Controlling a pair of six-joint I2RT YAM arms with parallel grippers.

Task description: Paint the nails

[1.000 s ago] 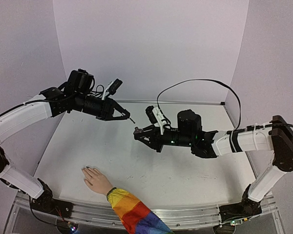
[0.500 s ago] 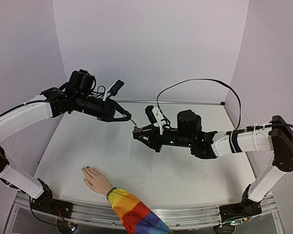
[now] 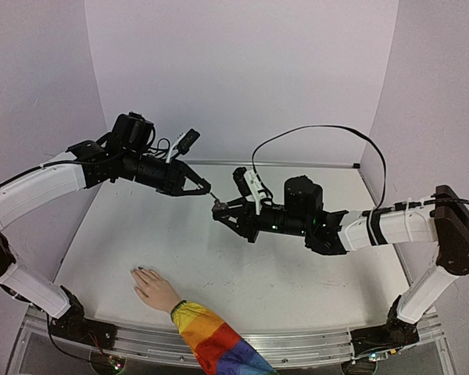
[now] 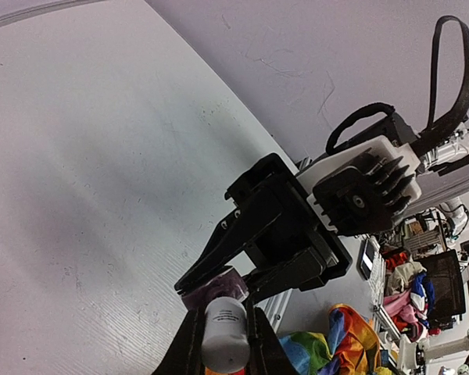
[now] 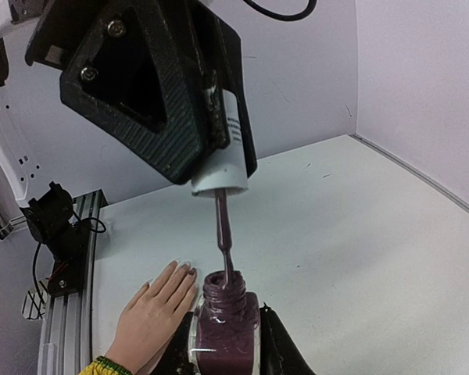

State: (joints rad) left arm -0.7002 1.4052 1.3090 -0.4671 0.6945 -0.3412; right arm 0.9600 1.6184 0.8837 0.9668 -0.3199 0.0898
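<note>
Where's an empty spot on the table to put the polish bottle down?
Bare white table lies right of the pale hand with rainbow sleeve, and along the left wall. Crowded: the middle, where left gripper and right gripper meet.

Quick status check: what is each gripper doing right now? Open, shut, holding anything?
Left gripper: shut on the white cap, whose brush dips into the bottle neck.
Right gripper: shut on the polish bottle.
</note>
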